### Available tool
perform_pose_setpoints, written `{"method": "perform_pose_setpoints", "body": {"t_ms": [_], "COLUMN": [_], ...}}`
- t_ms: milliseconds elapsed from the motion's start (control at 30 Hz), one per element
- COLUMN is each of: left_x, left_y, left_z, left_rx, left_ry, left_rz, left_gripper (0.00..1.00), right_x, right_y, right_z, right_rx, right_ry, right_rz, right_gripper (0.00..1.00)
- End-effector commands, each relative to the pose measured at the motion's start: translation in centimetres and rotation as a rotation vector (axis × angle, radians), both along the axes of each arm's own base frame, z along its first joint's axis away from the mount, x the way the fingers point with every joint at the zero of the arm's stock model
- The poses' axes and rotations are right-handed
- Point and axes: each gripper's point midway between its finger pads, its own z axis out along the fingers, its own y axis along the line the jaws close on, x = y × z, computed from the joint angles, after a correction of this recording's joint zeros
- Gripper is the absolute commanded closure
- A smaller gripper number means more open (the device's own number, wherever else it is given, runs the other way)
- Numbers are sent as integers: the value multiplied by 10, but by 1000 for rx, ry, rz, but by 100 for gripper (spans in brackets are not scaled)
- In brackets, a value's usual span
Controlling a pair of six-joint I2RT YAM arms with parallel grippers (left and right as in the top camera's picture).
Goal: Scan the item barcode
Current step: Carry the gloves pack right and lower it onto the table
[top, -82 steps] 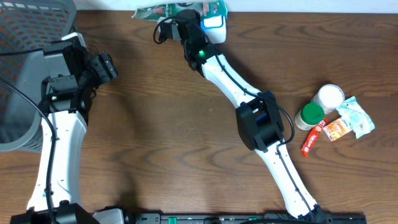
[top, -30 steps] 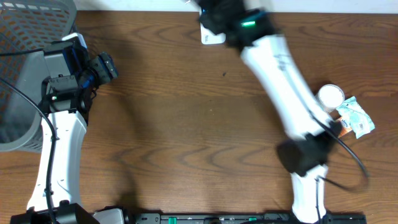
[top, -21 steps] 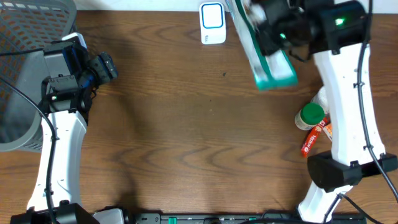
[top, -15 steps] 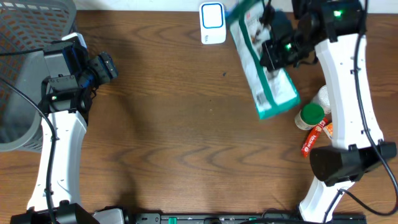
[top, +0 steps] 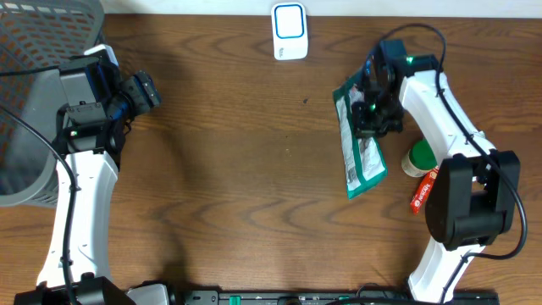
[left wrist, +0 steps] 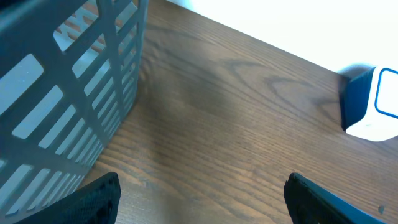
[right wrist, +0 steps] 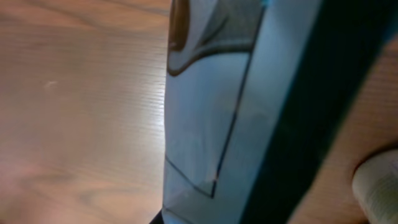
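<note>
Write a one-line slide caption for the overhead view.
Right pincer grips a green pouch beside the green-lidded jar, with the white scanner at the wooden table's far edge.

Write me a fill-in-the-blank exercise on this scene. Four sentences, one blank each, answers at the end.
1. The green-and-white pouch is gripped by the ____ gripper.
2. The left gripper has its jaws ____.
3. The bottle next to the pouch has a ____ lid.
4. The grey basket sits beside the ____ arm.
Missing words: right; open; green; left.
</note>
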Motion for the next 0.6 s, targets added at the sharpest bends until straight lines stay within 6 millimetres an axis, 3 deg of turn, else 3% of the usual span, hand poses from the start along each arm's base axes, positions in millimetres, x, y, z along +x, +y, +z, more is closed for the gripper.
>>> {"method": "perform_pose_setpoints", "body": {"t_ms": [0, 67, 100, 167, 333, 567], "left_x": [3, 3, 3, 3, 3, 3], "left_y": [-2, -2, -2, -2, -2, -2], "left_z": [2, 2, 2, 2, 2, 2], "left_rx": [-5, -5, -5, -5, -5, -5], "left_ry": [-5, -5, -5, -5, -5, -5], "left_rz": [-11, -11, -11, -11, -11, -11], "left_gripper": [14, 14, 14, 14, 14, 14], "right_x": [-8, -10, -9, -8, 3, 22], "right_y": [-13, -16, -18, -20, -25, -25], "right_z": [-22, -30, -30, -30, -8, 45], "right_rx": [-40, -40, -39, -39, -24, -18], "right_ry": [31, 31, 30, 29, 6, -63], "right_rz": [-72, -78, -79, -86, -106, -38], "right_gripper": [99, 93, 68, 34, 1, 1]}}
